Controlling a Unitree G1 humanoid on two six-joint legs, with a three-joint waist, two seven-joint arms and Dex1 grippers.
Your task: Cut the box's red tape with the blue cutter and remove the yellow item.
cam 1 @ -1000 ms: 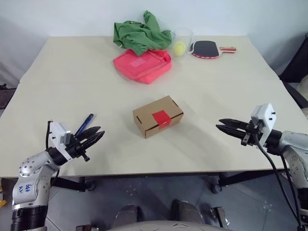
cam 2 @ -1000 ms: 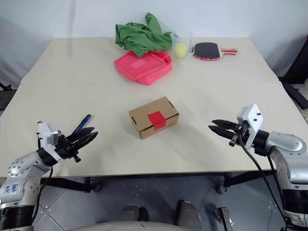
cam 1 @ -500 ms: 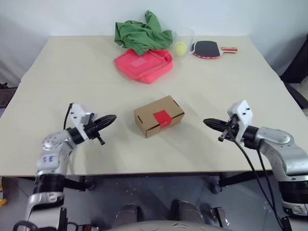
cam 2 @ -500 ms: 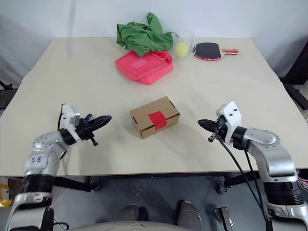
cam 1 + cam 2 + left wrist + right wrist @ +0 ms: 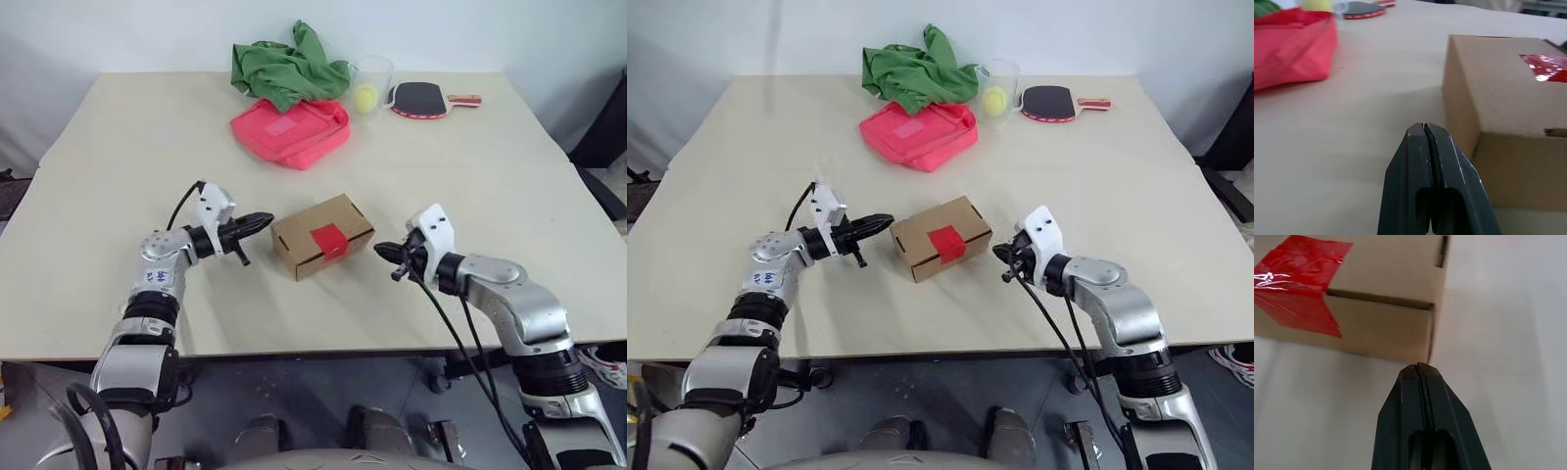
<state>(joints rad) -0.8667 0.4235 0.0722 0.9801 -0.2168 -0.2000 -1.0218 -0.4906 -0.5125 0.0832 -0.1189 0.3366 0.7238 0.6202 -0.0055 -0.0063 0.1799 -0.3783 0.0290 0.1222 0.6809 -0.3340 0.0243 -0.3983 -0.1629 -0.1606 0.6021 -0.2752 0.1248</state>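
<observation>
Brown cardboard, the box (image 5: 322,235) sits mid-bench with its red tape (image 5: 327,240) uncut, so whatever's inside stays put. We've got the left claw (image 5: 263,220) and right claw (image 5: 383,252) pinched fully closed, holding nothing, one just off each end of the box, probably to steady or nudge it. Pale bench (image 5: 118,157), plain white wall beyond the box.

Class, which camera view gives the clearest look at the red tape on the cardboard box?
The right wrist view: the red tape appears large, folding from the top of the box over its edge onto the side. The left wrist view catches a glossy strip on the top. The left eye and right eye views show the whole patch, but small.
</observation>
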